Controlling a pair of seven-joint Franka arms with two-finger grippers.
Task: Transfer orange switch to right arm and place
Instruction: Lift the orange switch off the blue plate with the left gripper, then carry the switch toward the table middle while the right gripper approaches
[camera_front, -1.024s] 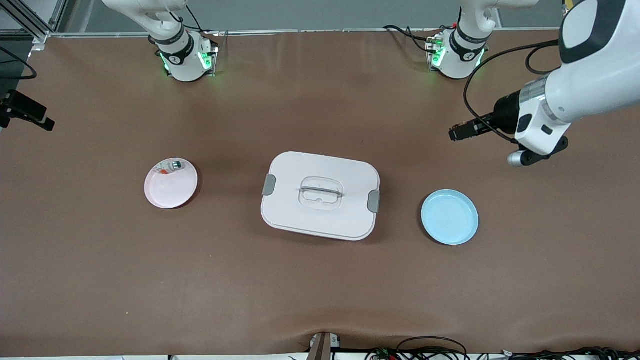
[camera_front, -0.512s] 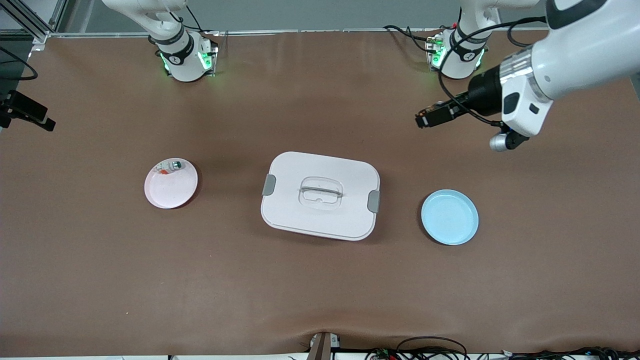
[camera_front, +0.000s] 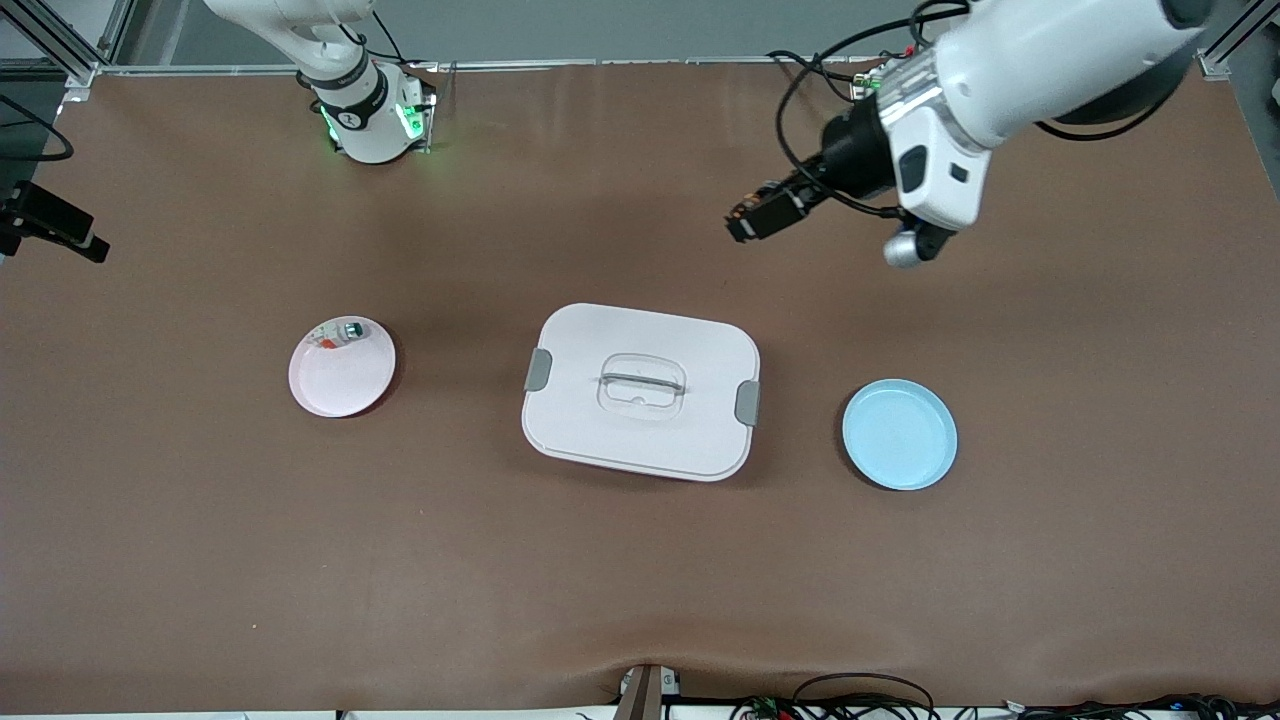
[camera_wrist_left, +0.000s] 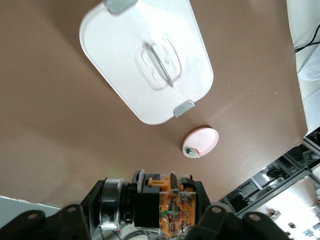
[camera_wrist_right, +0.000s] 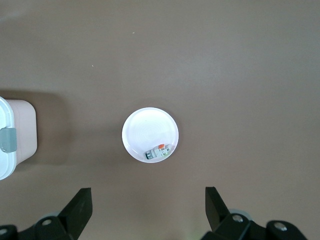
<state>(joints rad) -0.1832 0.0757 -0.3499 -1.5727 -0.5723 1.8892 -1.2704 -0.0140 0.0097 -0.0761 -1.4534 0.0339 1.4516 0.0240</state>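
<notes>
My left gripper is shut on the orange switch, a small black blocky part with an orange middle. It holds it in the air over bare table between the white box and the left arm's base. In the left wrist view the orange switch sits between the fingers of my left gripper. My right gripper is open and empty, high over the pink plate. It is at the left edge of the front view.
The pink plate holds a whitish part with a green end and lies toward the right arm's end. A white lidded box sits mid-table. An empty blue plate lies toward the left arm's end.
My left arm has swung toward the middle of the table with the switch in its gripper. Plates, box and right arm's base have not moved.
</notes>
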